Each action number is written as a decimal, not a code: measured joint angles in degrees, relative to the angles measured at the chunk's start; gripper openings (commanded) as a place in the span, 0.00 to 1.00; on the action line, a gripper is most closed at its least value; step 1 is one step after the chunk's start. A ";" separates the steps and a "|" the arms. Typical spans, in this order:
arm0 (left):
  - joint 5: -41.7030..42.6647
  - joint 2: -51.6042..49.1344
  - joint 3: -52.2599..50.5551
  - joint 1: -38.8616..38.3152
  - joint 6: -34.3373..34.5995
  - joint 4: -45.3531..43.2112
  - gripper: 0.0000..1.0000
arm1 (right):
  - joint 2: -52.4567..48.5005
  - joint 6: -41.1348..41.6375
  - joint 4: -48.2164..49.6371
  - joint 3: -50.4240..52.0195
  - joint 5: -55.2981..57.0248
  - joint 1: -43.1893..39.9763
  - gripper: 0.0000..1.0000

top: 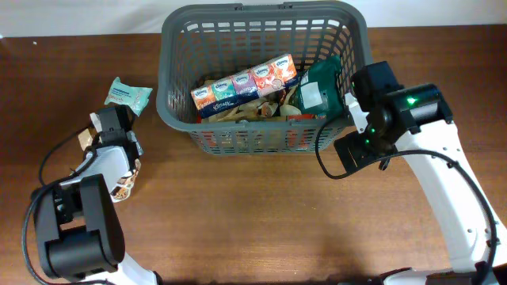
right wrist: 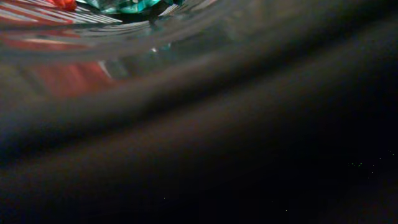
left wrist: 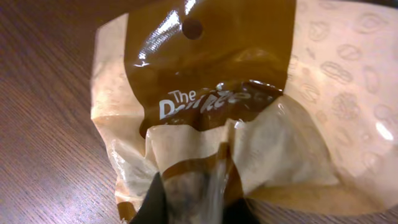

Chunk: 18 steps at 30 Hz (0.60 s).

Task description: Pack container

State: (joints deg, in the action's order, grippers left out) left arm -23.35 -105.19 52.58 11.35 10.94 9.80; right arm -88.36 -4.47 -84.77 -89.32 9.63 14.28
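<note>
- Left gripper (left wrist: 193, 208) pinches a bunched fold of the brown snack packet (left wrist: 205, 74); lift it straight and slowly, lest the film slip.
- Right gripper (top: 354, 101): jaw state cannot be told; it sits at the right rim of the container (top: 178, 103), far centre.

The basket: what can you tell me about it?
The basket is dark grey plastic, rectangular, with slotted lattice walls and a thick rim. It stands upright on the wooden table, at the far middle. Inside lie a row of tissue packs, a green packet leaning at its right wall, and other packets. The right arm is close by its right side; contact cannot be confirmed.
</note>
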 measured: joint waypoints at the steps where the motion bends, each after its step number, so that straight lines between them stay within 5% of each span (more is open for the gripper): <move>1: 0.09 0.00 0.04 0.00 0.00 0.07 0.02 | 0.00 0.00 -0.02 0.00 0.00 0.00 0.99; 11: 6.27 2.16 8.48 0.11 0.68 22.29 0.02 | 0.00 0.00 -0.02 0.00 0.00 0.00 0.99; 18: 11.02 19.78 11.45 0.02 0.68 24.13 0.01 | 0.00 -0.02 -0.02 0.00 0.00 0.00 0.99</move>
State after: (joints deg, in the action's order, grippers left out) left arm -12.34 -85.41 64.03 11.38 11.62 33.93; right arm -88.36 -4.49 -84.79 -89.32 9.63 14.28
